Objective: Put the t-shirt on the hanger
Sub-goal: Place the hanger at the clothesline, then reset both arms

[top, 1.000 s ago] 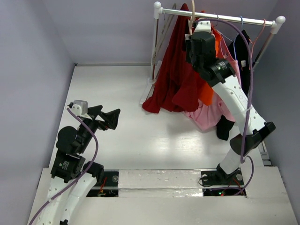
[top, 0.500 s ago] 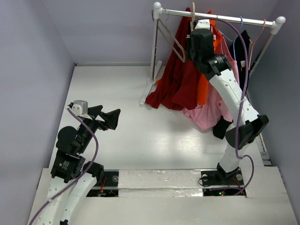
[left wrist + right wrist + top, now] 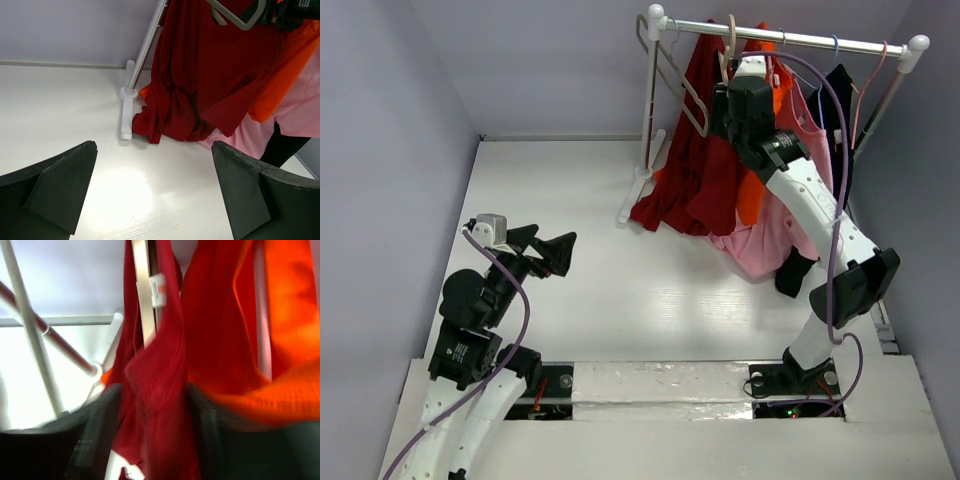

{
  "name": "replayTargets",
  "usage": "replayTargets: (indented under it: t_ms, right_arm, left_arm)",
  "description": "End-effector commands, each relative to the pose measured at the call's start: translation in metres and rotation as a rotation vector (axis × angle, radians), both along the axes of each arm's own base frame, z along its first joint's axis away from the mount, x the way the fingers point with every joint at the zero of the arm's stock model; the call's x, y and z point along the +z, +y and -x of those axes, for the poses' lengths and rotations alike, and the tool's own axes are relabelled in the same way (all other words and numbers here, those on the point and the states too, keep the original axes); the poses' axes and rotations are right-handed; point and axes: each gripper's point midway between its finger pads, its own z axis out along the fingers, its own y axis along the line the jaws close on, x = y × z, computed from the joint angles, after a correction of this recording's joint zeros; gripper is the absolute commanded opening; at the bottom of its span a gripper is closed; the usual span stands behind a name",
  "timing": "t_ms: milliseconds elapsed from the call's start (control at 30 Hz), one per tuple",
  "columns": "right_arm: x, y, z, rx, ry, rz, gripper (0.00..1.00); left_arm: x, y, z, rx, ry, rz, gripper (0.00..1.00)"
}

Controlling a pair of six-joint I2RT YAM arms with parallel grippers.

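Note:
The maroon t-shirt (image 3: 705,165) (image 3: 210,75) hangs from the rack's rail on the cream hanger (image 3: 730,38), its hem bunched on the table. In the right wrist view the hanger's cream neck (image 3: 144,300) comes out of the shirt's collar (image 3: 160,390). My right gripper (image 3: 735,85) (image 3: 152,435) is high at the collar. Its blurred jaws stand apart, one on each side of the maroon fold, and no longer pinch it. My left gripper (image 3: 552,252) (image 3: 155,190) is raised over the near left of the table, wide open and holding nothing.
The white rack's rail (image 3: 810,42) and post (image 3: 650,110) stand at the back right, its foot (image 3: 127,112) on the table. A thin grey-tan hanger (image 3: 672,78) (image 3: 240,20), an orange shirt (image 3: 760,190), a pink garment (image 3: 765,245) and a dark garment (image 3: 840,100) hang there too.
My right gripper moved down with the shirt's collar, then its jaws spread apart. The grey-tan hanger swung left. The left arm stayed still.

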Motion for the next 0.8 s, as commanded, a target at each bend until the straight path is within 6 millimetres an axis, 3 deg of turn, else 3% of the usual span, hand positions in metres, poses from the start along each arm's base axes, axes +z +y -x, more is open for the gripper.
replayTargets:
  t_ms: [0, 33, 67, 100, 133, 167, 200, 267, 300, 333, 367, 400, 500, 533, 567, 600, 633, 733, 767]
  right_arm:
    - [0.034, -0.001, 0.015, 0.03, -0.089, -0.077, 0.66]
    - [0.046, -0.004, 0.024, 0.038, -0.113, -0.097, 0.75]
    - [0.052, -0.005, 0.03, 0.037, -0.123, -0.119, 0.92]
    - [0.048, -0.006, 0.036, 0.043, -0.113, -0.124, 1.0]
    - [0.052, -0.007, 0.043, 0.052, -0.12, -0.149, 1.0]
    - [0.068, -0.013, 0.06, 0.061, -0.154, -0.175, 1.0]
    - [0.058, -0.014, 0.067, 0.068, -0.139, -0.18, 1.0]
    - [0.063, -0.018, 0.086, 0.086, -0.156, -0.219, 1.0]
    - [0.083, -0.027, 0.109, 0.103, -0.212, -0.251, 1.0]
    - [0.07, -0.026, 0.118, 0.124, -0.193, -0.253, 1.0]
    - [0.072, -0.029, 0.128, 0.136, -0.203, -0.274, 1.0]
    - [0.087, -0.036, 0.152, 0.161, -0.249, -0.301, 1.0]
    - [0.082, -0.028, 0.184, 0.275, -0.251, -0.354, 1.0]
    - [0.094, -0.032, 0.21, 0.321, -0.302, -0.382, 1.0]
    - [0.095, -0.025, 0.225, 0.398, -0.309, -0.396, 1.0]
    - [0.083, -0.022, 0.235, 0.434, -0.298, -0.399, 1.0]
    - [0.094, -0.024, 0.266, 0.509, -0.351, -0.421, 1.0]
    - [0.078, -0.03, 0.297, 0.554, -0.367, -0.452, 1.0]
    - [0.084, -0.039, 0.322, 0.577, -0.422, -0.467, 1.0]
  left_arm:
    - [0.01, 0.0, 0.001, -0.005, -0.047, 0.004, 0.99]
    - [0.009, 0.001, 0.0, 0.0, -0.044, 0.003, 0.99]
    - [0.01, 0.003, -0.001, 0.01, -0.046, 0.005, 0.99]
    - [0.01, 0.003, -0.001, 0.012, -0.046, 0.005, 0.99]
    - [0.01, 0.004, -0.001, 0.016, -0.044, 0.007, 0.99]
    - [0.01, 0.004, -0.001, 0.018, -0.044, 0.007, 0.99]
    - [0.01, 0.005, -0.001, 0.021, -0.045, 0.007, 0.99]
    - [0.009, 0.005, -0.002, 0.027, -0.043, 0.006, 0.99]
    - [0.01, 0.006, -0.002, 0.028, -0.044, 0.008, 0.99]
    - [0.01, 0.006, -0.002, 0.032, -0.045, 0.008, 0.99]
    - [0.009, 0.006, -0.004, 0.035, -0.041, 0.007, 0.99]
    - [0.009, 0.006, -0.004, 0.033, -0.043, 0.006, 0.99]
    - [0.009, 0.006, -0.005, 0.032, -0.043, 0.005, 0.99]
    - [0.009, 0.007, -0.005, 0.035, -0.045, 0.006, 0.99]
    - [0.009, 0.009, -0.006, 0.047, -0.044, 0.007, 0.99]
    - [0.01, 0.01, -0.006, 0.053, -0.047, 0.008, 0.99]
    - [0.012, 0.012, -0.005, 0.065, -0.055, 0.014, 0.99]
    - [0.02, 0.014, -0.002, 0.072, -0.094, 0.026, 0.99]
    - [0.021, 0.015, -0.001, 0.072, -0.102, 0.026, 0.99]
